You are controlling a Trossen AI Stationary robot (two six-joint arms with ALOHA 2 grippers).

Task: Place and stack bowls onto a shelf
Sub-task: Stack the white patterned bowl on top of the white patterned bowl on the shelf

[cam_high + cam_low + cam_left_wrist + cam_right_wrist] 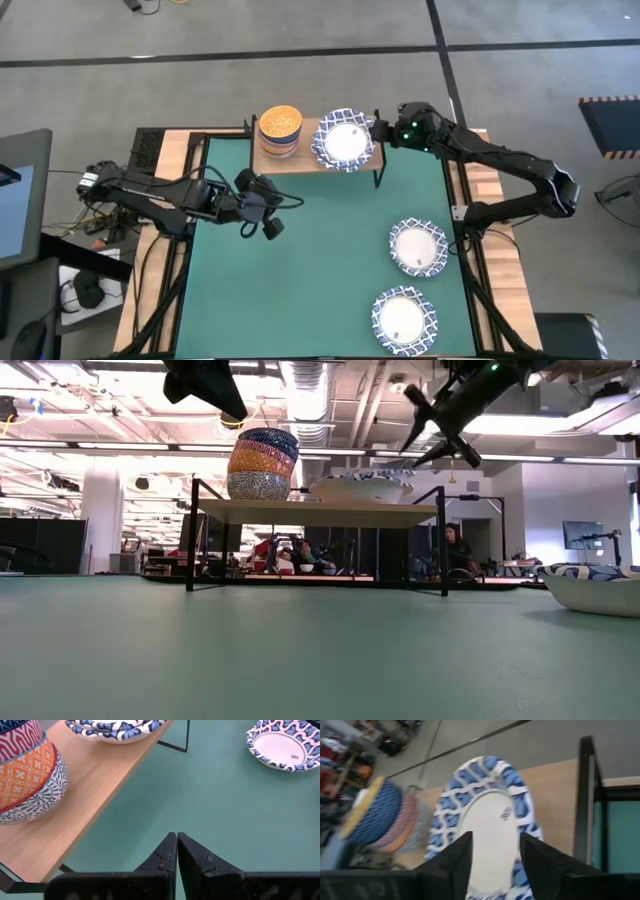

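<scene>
The shelf (95, 790) has a pale, matt wooden plank top with fine grain on thin black metal legs. Glazed, glossy bowls (25, 770) (ceramic, by their sheen) sit on it. The table (225, 820) is smooth matt green.

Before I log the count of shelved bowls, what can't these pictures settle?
- Wide bowls on the shelf: the pile may be one or two; the high view shows only the top, the low view only the rim.
- Small stack: only its side shows in the low view.
- Right wrist view: stack blurred.
</scene>
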